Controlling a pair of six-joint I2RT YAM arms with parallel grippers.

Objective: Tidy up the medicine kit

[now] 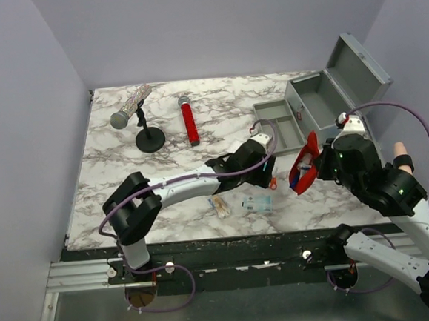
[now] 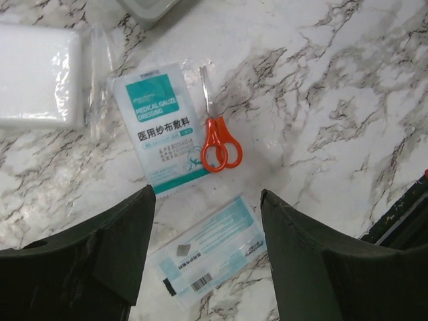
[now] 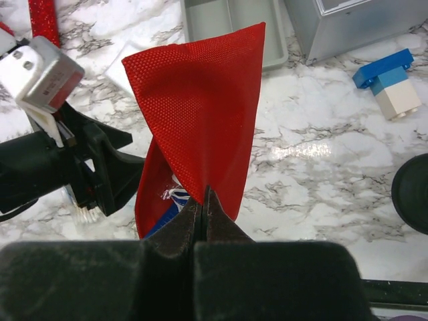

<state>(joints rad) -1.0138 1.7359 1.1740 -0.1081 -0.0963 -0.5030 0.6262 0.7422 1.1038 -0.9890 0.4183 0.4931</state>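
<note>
Marble top (image 1: pixel 125 160) is crowded: our L gripper (image 2: pixel 207 200) hangs open over a packet (image 2: pixel 208 251), scissors (image 2: pixel 217 137) just beside, so we may nip both. R gripper (image 3: pixel 200 200) pinches the pouch (image 3: pixel 200 100) by its edge; it could slip.

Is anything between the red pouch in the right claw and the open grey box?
Nothing visible. The right claw holds the red pouch above the marble; the grey box stands open just beyond, its tray to the left.

The white wrapped dressing pad (image 2: pixel 40 73) was cut off by the left wrist view's edge, the grey metal box (image 3: pixel 354 30) by the right wrist view's top. Inside the red woven fabric pouch (image 3: pixel 200 114), the contents were mostly concealed by its flap.
</note>
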